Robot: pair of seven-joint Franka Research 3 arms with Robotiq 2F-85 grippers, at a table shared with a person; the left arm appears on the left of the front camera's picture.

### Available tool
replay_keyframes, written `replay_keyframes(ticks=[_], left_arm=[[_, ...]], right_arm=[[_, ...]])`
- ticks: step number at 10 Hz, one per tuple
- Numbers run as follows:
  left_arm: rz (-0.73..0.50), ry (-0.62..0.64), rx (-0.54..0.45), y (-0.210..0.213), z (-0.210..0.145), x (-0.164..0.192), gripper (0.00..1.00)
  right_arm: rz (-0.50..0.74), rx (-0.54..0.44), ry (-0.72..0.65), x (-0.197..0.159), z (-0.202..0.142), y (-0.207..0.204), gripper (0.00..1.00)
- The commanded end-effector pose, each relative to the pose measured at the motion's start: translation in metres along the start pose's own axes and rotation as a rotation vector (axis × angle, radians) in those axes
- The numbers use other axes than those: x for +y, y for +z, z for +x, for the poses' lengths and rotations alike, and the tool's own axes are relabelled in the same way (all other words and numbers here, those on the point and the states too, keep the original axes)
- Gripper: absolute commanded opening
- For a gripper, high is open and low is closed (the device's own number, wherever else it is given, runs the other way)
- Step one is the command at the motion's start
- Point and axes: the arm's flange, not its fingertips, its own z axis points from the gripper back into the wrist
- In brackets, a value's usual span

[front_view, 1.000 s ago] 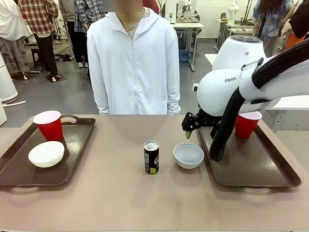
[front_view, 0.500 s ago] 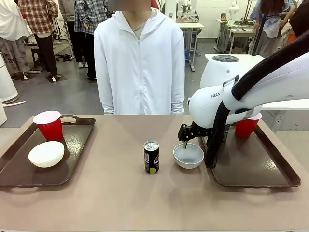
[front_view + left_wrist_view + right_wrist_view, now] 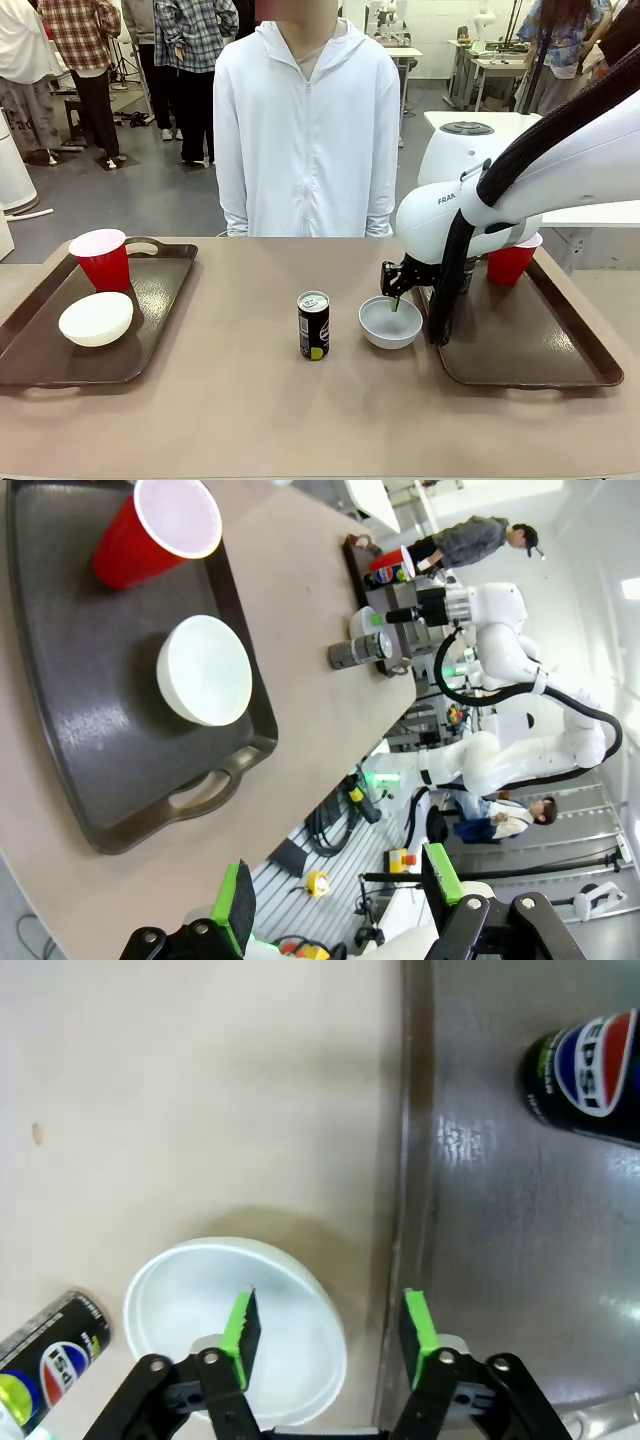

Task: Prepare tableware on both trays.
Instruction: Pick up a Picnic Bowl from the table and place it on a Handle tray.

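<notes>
My right gripper (image 3: 393,300) reaches down over the far right rim of the pale grey-blue bowl (image 3: 390,322) on the bare table. In the right wrist view one finger hangs inside the bowl (image 3: 290,1300) and the other outside it beside the right tray (image 3: 520,1240); the jaws are partly apart, with gaps to the rim. One dark can (image 3: 590,1070) stands on that tray, another can (image 3: 313,325) mid-table. The left tray (image 3: 150,300) holds a red cup (image 3: 102,258) and a cream bowl (image 3: 96,318). My left gripper (image 3: 338,900) hovers open and empty off to the side of the left tray (image 3: 80,730).
A second red cup (image 3: 512,255) stands at the back of the right tray (image 3: 530,350), partly behind my right arm. A person in a white hooded jacket (image 3: 305,130) stands at the far edge with hands off the table. Bare tabletop lies between the trays.
My right gripper has dropped from above the tray's corner onto the grey-blue bowl's rim, and its jaws have narrowed. The person has shifted a little to the right.
</notes>
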Motion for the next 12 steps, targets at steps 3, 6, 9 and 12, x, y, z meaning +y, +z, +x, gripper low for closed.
replay_keyframes(ticks=[3,6,9,12], left_arm=[[-0.01,0.011,-0.018,0.0,0.0,-0.005,0.88],[-0.01,0.011,-0.018,0.0,0.0,-0.005,0.88],[-0.01,0.011,-0.018,0.0,0.0,-0.005,0.88],[-0.01,0.011,-0.018,0.0,0.0,-0.005,0.88]], right_arm=[[-0.014,0.015,-0.03,0.003,0.006,0.005,0.23],[-0.018,0.021,-0.029,0.003,0.004,0.006,0.0],[-0.018,0.029,-0.025,0.003,0.003,0.008,0.0],[-0.041,0.023,0.106,0.006,-0.039,0.065,0.0]])
